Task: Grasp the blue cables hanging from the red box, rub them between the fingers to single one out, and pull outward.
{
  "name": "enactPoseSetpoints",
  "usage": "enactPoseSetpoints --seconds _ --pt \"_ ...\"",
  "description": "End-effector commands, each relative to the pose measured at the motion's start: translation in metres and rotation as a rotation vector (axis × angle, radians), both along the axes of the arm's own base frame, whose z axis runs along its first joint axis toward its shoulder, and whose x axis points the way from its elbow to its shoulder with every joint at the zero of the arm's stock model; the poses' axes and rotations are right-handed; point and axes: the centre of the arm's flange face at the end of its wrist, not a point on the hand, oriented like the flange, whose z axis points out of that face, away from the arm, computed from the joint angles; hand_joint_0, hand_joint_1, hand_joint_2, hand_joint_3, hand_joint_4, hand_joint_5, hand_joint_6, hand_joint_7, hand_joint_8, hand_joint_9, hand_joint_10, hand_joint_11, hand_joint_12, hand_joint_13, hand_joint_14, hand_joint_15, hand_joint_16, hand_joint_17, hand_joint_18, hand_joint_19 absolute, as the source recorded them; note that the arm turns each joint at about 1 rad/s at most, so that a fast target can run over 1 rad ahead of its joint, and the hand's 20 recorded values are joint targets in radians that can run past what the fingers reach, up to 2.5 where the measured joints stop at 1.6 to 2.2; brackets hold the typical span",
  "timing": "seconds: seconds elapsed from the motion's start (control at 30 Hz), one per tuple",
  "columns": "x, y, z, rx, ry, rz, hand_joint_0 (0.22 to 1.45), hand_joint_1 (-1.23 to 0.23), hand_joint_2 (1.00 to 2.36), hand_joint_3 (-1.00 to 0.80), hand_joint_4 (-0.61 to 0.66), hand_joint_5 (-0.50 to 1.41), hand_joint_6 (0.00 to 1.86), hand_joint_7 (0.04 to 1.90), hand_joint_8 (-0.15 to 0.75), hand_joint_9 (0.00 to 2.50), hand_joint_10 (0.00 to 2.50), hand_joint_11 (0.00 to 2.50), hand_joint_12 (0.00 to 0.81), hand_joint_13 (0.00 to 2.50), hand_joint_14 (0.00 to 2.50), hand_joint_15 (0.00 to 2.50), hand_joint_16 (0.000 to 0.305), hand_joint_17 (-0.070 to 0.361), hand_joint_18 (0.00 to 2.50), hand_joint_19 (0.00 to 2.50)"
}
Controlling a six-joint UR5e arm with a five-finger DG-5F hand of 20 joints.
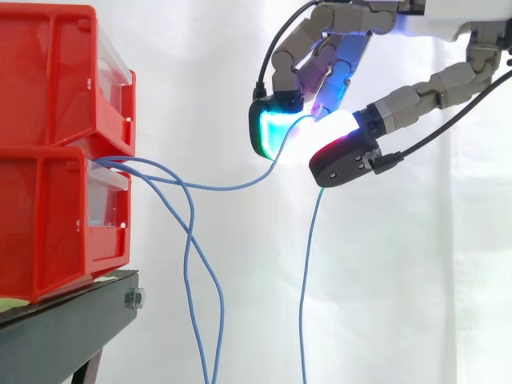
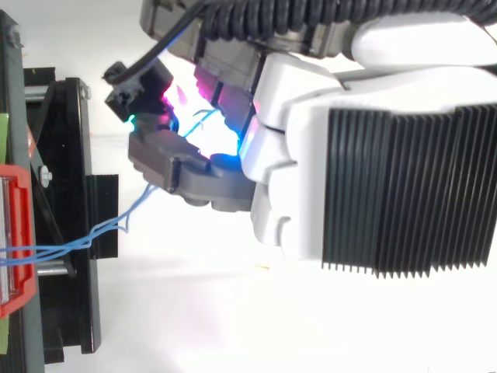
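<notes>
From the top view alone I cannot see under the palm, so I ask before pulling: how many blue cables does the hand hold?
Observer: One blue cable is pinched between the hand's pads; its free end hangs below them.
Operator: And the others?
Observer: Two loose blue cables hang free beside the black stand, apart from the hand.
Operator: Is the held one tight?
Observer: No, it sags between the lower red bin and the hand.
</notes>
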Motion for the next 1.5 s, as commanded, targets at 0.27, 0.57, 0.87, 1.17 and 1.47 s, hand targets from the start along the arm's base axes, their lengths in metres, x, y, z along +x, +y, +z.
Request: enactPoseSetpoints --seconds 0.27,0.57,0.87,1.17,1.47 --pt "-0.0007 -0.0022 -0.0005 -0.106 -0.009 0.019 0.63 -0.78 1.01 -0.03 0.14 -0.12 0.91 0.85 0.433 1.14 0.01 0.76 0.449 0.77 0.01 0.35 0.061 0.138 0.82 0.33" --pt "-0.0015 -0.0053 -0.0005 -0.143 -0.015 0.039 0.63 -0.78 1.01 -0.03 0.14 -0.12 0.91 0.85 0.435 1.14 0.01 0.76 0.449 0.77 0.01 0.35 0.061 0.138 0.82 0.33" --pt "-0.0016 -0.0057 -0.0002 -0.2 -0.025 0.056 0.63 -0.78 1.01 -0.04 0.14 -0.12 0.91 0.85 0.434 1.13 0.01 0.76 0.448 0.77 0.01 0.34 0.061 0.138 0.82 0.33" --pt "-0.0019 -0.0068 -0.0004 -0.325 -0.038 0.058 0.63 -0.78 1.01 -0.04 0.15 -0.13 0.91 0.85 0.434 1.13 0.01 0.76 0.448 0.77 0.01 0.35 0.061 0.138 0.82 0.33" --pt "-0.0022 -0.0088 -0.0002 -0.382 -0.048 0.069 0.63 -0.78 1.01 -0.04 0.15 -0.13 0.91 0.86 0.433 1.13 0.01 0.75 0.447 0.77 0.01 0.35 0.061 0.138 0.82 0.33"
